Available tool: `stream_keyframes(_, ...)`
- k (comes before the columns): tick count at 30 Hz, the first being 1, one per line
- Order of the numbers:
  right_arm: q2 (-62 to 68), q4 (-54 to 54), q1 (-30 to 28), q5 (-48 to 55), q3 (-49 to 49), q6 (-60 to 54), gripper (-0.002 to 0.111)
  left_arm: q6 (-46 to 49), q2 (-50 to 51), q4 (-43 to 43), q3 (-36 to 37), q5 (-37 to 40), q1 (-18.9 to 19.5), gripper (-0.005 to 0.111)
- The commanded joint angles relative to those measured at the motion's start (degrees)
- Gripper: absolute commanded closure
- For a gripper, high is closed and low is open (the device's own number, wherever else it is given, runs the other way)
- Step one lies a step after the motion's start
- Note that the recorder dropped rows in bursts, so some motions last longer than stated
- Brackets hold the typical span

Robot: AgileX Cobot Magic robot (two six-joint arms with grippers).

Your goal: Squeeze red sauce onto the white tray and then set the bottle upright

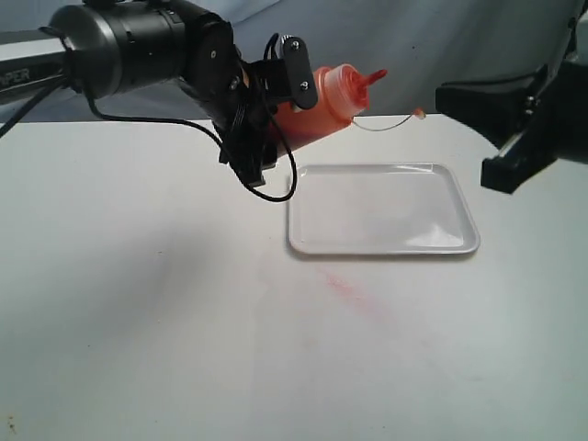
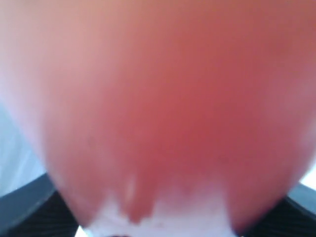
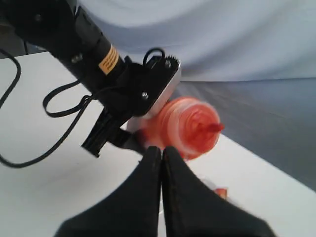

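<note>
Left hand [image 1: 280, 103] grips the bottle [image 1: 333, 96] round its body, jaws set wide on it. The bottle hangs in the air above the far left corner of the white tray [image 1: 303, 241], lying nearly level with the nozzle [image 1: 371, 79] aimed right and slightly up. No red sauce on the tray yet. Best next: carry the nozzle over the tray's middle, roll the wrist until it points down, then squeeze gently (tethered cap dangles, keep it clear). Right hand [image 3: 162, 157] shut, empty, hovering off the tray's right end
</note>
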Motion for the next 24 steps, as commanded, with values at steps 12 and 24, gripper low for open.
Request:
stream_keyframes(12, 15.9, -3.4, 4.38, -12.41, -13.73, -2.47, 0.041, 3.85, 4.03, -1.55, -16.01, 17.34, -0.59, 0.107)
stream_keyframes(24, 18.51, -13.56, 5.6, -14.87, -13.73, -2.47, 0.036, 3.05, 4.03, 3.08, -16.01, 18.58, -1.49, 0.107)
